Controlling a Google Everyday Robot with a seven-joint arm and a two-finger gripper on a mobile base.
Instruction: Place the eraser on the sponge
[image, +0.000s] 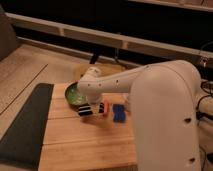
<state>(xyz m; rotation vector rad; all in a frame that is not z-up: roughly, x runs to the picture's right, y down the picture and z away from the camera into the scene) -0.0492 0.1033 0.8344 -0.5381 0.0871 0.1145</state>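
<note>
On or above the wooden table (75, 145): green bowl, eraser, a little orange-red thing and the sponge, all bunched near the middle, roughly in a row from left to right.
Green bowl (73, 95): round, sitting at the back-left of the bunch. The bit of its inside that shows is just plain green, and the arm covers its right side, so I can't tell what's in the rest.
Eraser (85, 110): flat black bar with a pale stripe along its side, held above the wood just in front of the bowl, not in it.
Orange-red thing (102, 107): small oblong, between the eraser and the sponge, just beside both.
Sponge (118, 113): bright blue block, flat on the table at the right end of the row, apart from the eraser.
Gripper (91, 102): down low at the tip of the arm, right above the eraser and next to the bowl's rim. Honestly can't tell if it's gripping or spread.
Arm (155, 100): big white thing, reaches in from the right and fills that whole side.
Left of the table: a long dark mat (25, 125) lying along the edge.
Behind the bowl: something yellowish (106, 69), too blurry to name.
</note>
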